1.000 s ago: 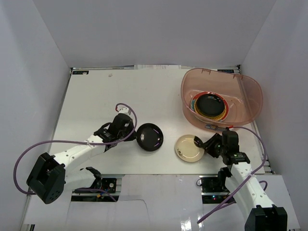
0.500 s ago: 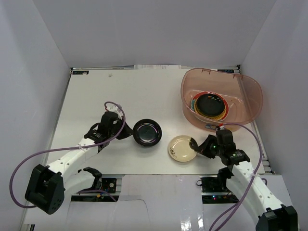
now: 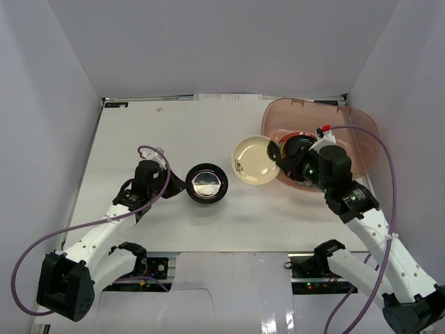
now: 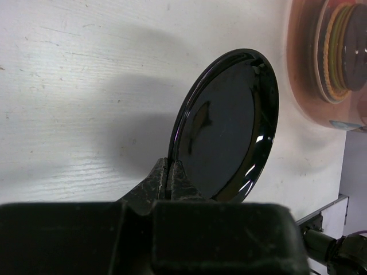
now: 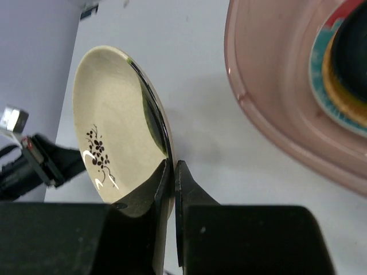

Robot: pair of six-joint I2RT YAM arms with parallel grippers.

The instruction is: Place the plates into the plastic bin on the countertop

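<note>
A glossy black plate (image 4: pixel 229 126) mirrors the light like lacquer, while the cream plate (image 5: pixel 112 126) shows a smooth, shiny glaze with a dark printed flower sprig. The plastic bin (image 3: pixel 358 149) is translucent, pinkish and smooth-walled. The white countertop (image 4: pixel 69 86) looks matt with a faint wood-like grain. The left gripper (image 4: pixel 170 172) and right gripper (image 5: pixel 172 172) are matt black, slightly textured; the walls (image 3: pixel 208 42) are plain matt white

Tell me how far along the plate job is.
Done: a stack of plates already sits in the plastic bin. In hand: the right jaws pinch the cream plate, held just outside the bin's wall; the left jaws pinch the black plate, tilted over the countertop. Left: both need to go in. No other loose plates show.
</note>
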